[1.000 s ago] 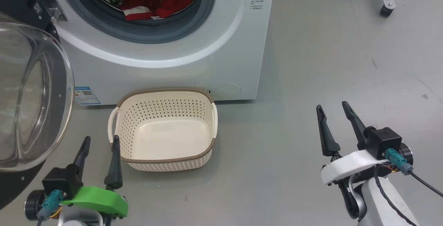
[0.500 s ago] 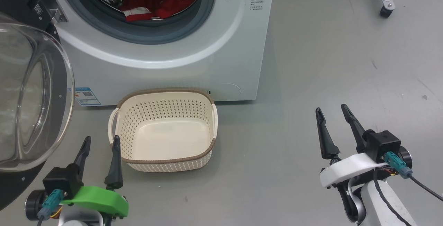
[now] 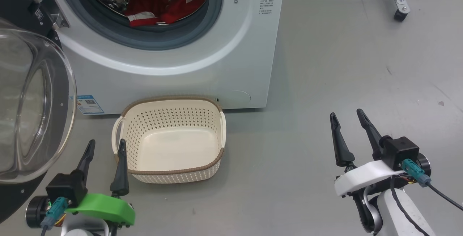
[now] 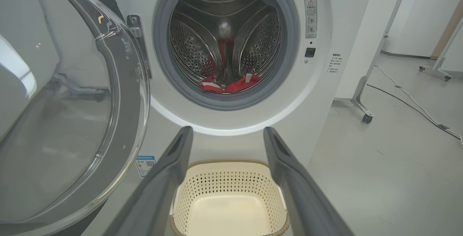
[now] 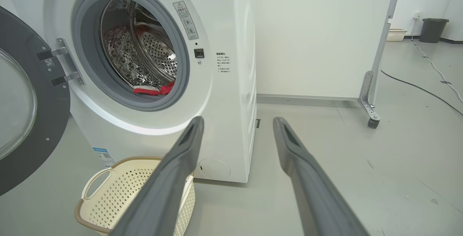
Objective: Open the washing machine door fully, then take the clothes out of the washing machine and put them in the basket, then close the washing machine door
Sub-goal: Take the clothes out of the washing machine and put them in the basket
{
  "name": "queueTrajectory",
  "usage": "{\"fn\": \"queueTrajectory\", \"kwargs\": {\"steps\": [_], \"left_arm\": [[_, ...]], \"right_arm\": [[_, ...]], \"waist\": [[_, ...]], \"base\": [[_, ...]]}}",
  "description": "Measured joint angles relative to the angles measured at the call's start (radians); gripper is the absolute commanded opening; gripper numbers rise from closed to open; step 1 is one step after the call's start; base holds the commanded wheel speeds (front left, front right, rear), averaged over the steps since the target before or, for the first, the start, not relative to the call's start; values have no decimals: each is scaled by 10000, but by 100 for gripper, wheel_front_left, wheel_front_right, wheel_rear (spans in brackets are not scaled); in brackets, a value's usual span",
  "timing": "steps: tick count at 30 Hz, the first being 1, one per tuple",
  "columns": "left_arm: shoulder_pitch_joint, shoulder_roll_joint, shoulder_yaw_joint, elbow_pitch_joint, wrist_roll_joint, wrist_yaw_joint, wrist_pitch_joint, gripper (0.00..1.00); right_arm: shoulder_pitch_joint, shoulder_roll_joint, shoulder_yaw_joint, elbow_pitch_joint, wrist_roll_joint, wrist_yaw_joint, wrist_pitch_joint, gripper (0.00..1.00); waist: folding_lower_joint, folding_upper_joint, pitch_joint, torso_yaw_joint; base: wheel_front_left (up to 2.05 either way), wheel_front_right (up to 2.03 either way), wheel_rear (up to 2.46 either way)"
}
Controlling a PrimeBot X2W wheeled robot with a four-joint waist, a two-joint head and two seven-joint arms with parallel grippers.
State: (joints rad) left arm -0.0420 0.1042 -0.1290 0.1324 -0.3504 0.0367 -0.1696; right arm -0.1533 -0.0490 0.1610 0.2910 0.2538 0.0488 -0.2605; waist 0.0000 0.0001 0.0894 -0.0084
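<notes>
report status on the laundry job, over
Left gripper and right gripper open, empty. Washing machine door swung open; clothes in the drum, basket empty below. Nothing seen blocking its mouth.

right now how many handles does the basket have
2: the left handle on the side of the basket nearer the washing machine door, the right handle opposite. Neither is hidden.
</notes>
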Motion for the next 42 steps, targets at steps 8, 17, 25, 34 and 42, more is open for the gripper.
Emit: {"fn": "queueTrajectory", "kwargs": {"steps": [8,17,25,34,42], "left_arm": [[10,0,-15,-25,0,19,2,100],[14,-17,-31,-77,-35,50,59,100],[14,-13,-65,-92,-31,50,115,100],[14,-10,-100,-111,-29,50,148,100],[18,-10,-163,-96,-29,48,148,100]], "right_arm": [[119,0,27,-46,6,-86,0,100],[146,0,36,-59,27,-86,0,100],[146,2,40,-58,27,-86,0,100],[146,2,71,-50,27,-88,0,100],[148,2,77,-31,27,-90,0,100]], "waist": [[0,0,0,-54],[0,0,23,-77],[0,0,57,-84],[0,0,89,-85],[0,0,12,-76]], "base": [[68,-68,0],[103,-103,0],[89,-89,0],[54,-54,0],[21,-21,0]]}}
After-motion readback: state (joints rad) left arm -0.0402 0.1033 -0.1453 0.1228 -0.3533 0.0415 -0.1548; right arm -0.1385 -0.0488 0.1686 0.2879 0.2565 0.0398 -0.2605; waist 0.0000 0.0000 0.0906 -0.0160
